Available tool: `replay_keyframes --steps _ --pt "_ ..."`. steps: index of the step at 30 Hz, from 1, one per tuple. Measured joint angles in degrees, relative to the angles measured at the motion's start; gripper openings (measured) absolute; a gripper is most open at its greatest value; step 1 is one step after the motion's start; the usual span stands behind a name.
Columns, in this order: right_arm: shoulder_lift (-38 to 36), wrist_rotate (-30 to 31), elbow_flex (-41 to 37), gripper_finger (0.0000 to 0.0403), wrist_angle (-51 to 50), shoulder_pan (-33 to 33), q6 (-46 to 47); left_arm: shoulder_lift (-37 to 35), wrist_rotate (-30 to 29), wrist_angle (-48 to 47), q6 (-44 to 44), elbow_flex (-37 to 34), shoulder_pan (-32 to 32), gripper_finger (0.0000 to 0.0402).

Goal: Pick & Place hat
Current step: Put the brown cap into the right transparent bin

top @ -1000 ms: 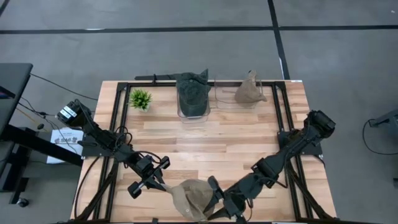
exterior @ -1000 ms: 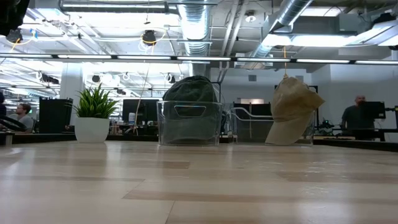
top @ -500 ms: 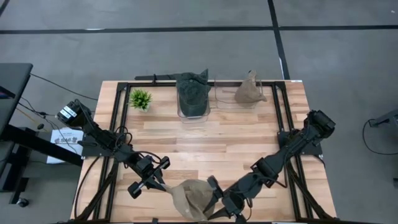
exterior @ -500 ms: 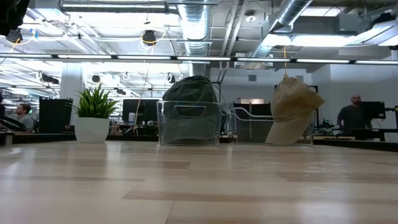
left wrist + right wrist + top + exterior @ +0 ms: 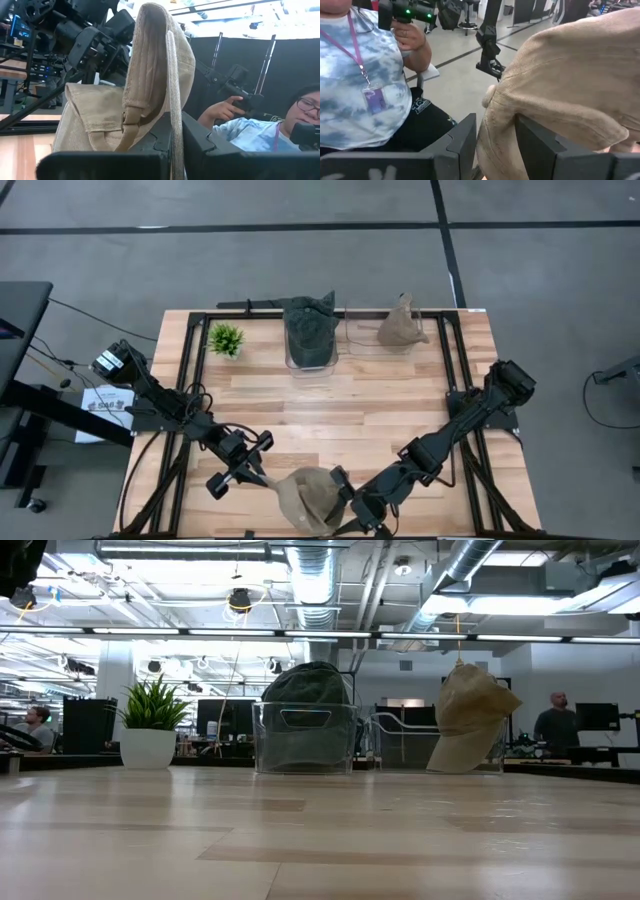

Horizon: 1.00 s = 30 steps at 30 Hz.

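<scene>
Hat (image 5: 308, 498) hangs pinched in left pincer (image 5: 268, 483), right pincer (image 5: 345, 502) part open around it.

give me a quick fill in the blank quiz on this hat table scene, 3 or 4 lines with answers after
1. The left gripper is shut on the brim of the ____ hat at the near table edge.
2. The green hat sits in a clear ____.
3. The potted plant stands beside the ____ hat.
4. The right gripper has cloth ____ its fingers.

Answers: tan; bin; green; between
</scene>
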Motion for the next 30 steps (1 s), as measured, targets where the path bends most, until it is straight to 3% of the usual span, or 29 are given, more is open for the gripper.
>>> replay_keyframes --steps 9,17,22,27,30 --pt "0.0 0.2 0.0 0.0157 1.3 -0.1 0.0 0.0 0.0 0.0 0.0 0.0 0.0 0.0022" --pt "0.0 2.0 0.0 0.0140 1.4 -0.6 0.3 0.0 -0.9 -0.1 0.0 0.0 0.0 0.0022" --pt "0.0 5.6 0.0 0.0100 1.3 -1.3 2.9 0.0 -0.9 -0.1 0.0 0.0 0.0 0.0022" --pt "0.0 5.6 0.0 0.0015 0.9 -1.9 3.3 0.0 -0.9 -0.1 -0.1 0.0 0.0 0.0022" --pt "0.0 5.6 0.0 0.0011 1.0 -1.9 3.3 0.0 -0.9 -0.2 -0.2 0.0 0.0 0.0022"
